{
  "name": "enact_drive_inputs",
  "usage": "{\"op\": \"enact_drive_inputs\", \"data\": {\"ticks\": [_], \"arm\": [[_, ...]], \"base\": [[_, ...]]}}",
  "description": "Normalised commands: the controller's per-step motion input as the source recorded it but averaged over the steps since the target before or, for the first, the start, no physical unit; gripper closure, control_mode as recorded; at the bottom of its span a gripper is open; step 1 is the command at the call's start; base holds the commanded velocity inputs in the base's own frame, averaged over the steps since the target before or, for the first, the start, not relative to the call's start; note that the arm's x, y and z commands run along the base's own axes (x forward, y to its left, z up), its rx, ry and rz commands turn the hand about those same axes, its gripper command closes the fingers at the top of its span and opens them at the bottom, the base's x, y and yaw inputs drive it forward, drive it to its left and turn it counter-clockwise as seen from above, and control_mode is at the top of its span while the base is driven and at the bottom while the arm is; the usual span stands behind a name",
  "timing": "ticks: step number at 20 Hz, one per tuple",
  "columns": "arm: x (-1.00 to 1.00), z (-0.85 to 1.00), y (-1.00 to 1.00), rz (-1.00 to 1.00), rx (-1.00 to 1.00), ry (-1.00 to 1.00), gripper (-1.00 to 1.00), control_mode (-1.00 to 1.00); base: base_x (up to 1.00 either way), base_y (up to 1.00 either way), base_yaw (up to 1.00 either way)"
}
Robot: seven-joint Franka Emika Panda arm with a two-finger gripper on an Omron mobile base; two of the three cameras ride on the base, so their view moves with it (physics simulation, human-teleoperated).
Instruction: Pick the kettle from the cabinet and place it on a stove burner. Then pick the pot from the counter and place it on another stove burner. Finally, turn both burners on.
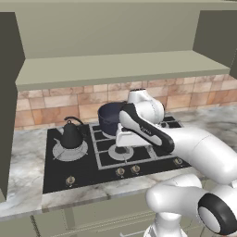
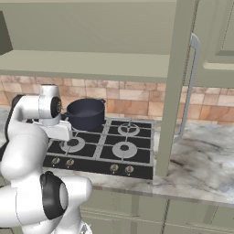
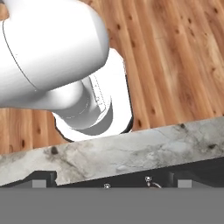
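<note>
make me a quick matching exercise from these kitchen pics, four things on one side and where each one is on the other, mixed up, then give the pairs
Things:
1. kettle
2. pot
3. cabinet door
4. knobs

Places:
A. swung open, edge-on, over the right end of the stove
B. in a row along the stove's front edge
C. on the big silvery burner at the stove's left
D. on a back burner, close to the brick wall

Pairs: 1-C, 2-D, 3-A, 4-B
</note>
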Motion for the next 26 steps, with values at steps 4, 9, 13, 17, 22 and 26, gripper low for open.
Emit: {"op": "enact_drive_inputs", "data": {"ticks": [4,9,13,17,22,26], "arm": [[0.00,-0.10,0.00,0.00,0.00,0.02,-1.00,-1.00],[0.00,0.00,0.00,0.00,0.00,0.00,-1.00,-1.00],[-0.02,-0.03,0.00,0.00,0.00,0.00,-1.00,-1.00],[-0.05,-0.08,0.00,0.00,0.00,0.00,-1.00,-1.00],[-0.14,-0.15,0.00,0.00,0.00,0.00,-1.00,-1.00],[-0.14,-0.07,0.00,0.00,0.00,0.00,-1.00,-1.00]], "base": [[0.00,0.00,0.00],[0.00,0.00,0.00],[0.00,0.00,0.00],[0.00,0.00,0.00],[0.00,0.00,0.00],[0.00,0.00,0.00]]}}
